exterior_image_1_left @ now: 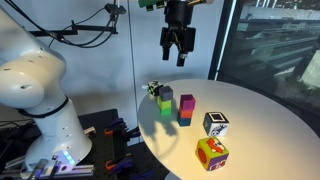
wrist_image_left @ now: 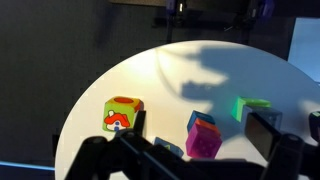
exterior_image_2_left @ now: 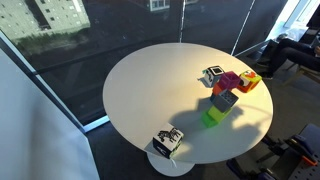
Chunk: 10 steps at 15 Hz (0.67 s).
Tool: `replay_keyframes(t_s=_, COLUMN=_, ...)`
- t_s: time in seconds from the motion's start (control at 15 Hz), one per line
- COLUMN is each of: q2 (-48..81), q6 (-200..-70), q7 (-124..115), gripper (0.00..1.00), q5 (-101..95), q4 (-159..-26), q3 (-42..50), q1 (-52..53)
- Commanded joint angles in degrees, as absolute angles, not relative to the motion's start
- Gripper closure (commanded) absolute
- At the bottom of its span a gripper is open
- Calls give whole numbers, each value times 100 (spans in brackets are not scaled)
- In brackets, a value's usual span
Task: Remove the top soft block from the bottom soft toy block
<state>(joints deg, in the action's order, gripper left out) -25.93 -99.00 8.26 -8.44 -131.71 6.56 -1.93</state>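
1. Largest risk, as I judge it: the top soft block is on the table, just behind the bottom soft toy block and not on it. A descent planned for a stack would close on the wrong cube
2. Lesser risk: the soft sides yield, so an off-centre pinch could squeeze a cube out towards the table edge near the bottom soft toy block
3. Smallest risk: clipping the pink block or the green block beside it
4. Arm: its wrist is high above, well apart from the bottom soft toy block
5. Gripper: pointing down, jaws spread, holding nothing
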Motion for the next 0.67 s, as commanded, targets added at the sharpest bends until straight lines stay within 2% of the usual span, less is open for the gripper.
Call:
replay_keyframes(t_s=0.0, q2=-2982, q6=-10031, q7=968, gripper=0, q5=-613, q4=-13423, q3=705, q1=-222)
replay_keyframes(t_s=0.6, q2=-2947, q6=-10113, q7=847, gripper=0, q5=-598, q4=-13488, q3=647, q1=-248)
